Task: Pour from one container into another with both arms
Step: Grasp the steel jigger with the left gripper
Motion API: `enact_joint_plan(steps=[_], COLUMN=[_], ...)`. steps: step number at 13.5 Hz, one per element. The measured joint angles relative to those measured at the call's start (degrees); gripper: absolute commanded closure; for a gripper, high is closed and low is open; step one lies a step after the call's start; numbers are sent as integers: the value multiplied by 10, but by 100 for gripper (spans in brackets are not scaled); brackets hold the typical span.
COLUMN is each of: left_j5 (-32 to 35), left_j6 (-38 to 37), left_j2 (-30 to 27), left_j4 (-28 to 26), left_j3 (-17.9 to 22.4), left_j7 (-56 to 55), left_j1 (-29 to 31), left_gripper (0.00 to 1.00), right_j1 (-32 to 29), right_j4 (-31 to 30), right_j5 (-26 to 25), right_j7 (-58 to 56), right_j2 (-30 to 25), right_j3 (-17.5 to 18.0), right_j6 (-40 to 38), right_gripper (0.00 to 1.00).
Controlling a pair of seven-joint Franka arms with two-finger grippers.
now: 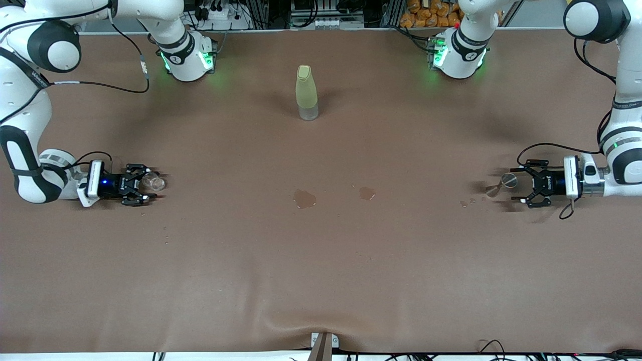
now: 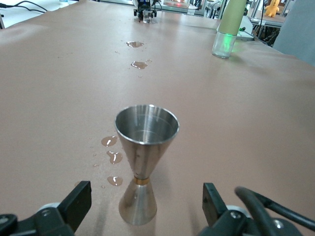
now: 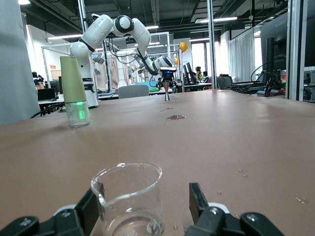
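Two grasps are pending, and both vessels are small and easy to tip. The glass cup (image 3: pixel 129 202) stands upright on the table (image 1: pixel 321 271) near the edge at my right arm's end, between the fingers of my right gripper (image 1: pixel 143 185); the fingers bracket it with a gap visible on one side, so I judge them not yet clamped; if one finger arrives first, the cup may slide or topple, and it appears to hold a little clear liquid. Glass is slick, so a shallow bite could let it rotate in the grip during the lift.

The jigger (image 2: pixel 143 162) stands upright near the edge at my left arm's end, just off the fingertips of my left gripper (image 1: pixel 521 183), whose fingers are spread wide and touch nothing; the narrow waist and small foot make it unstable; a sideways nudge on approach would knock it over; a grip on the flared cup rather than the waist might squeeze it upward and out.

Several wet patches (image 1: pixel 304 198) lie mid-table, with droplets (image 2: pixel 112 156) beside the jigger; a damp base slides more readily.

Pose: both forearms lie low and roughly level over the table, the right wrist near horizontal, the left tilted downward, each gripper pointing toward the table's centre. A yellow-green bottle (image 1: pixel 306 92) stands well apart, closer to the bases' edge.
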Motion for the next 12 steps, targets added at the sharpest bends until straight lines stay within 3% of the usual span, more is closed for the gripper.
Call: enact_joint_plan(steps=[2, 4, 7, 9, 12], left_j5=[-15, -22, -29, -30, -33], left_j6=[-1, -2, -2, -2, -2], left_j2=[5, 7, 9, 15, 23], left_j4=[0, 0, -1, -1, -1], left_j3=[-3, -8, -12, -12, -12], left_j7=[4, 4, 4, 4, 5], left_j1=[-1, -4, -7, -7, -7], left_gripper=[0, 11, 13, 22, 23], right_j1=[0, 0, 0, 0, 0], right_j4=[0, 0, 0, 0, 1], right_j5=[0, 0, 0, 1, 1], right_j7=[0, 3, 10, 10, 11], right_j2=[0, 0, 0, 0, 0], right_j3=[0, 0, -1, -1, -1], right_j6=[-2, -2, -5, -7, -16], right_gripper=[47, 54, 68, 78, 80])
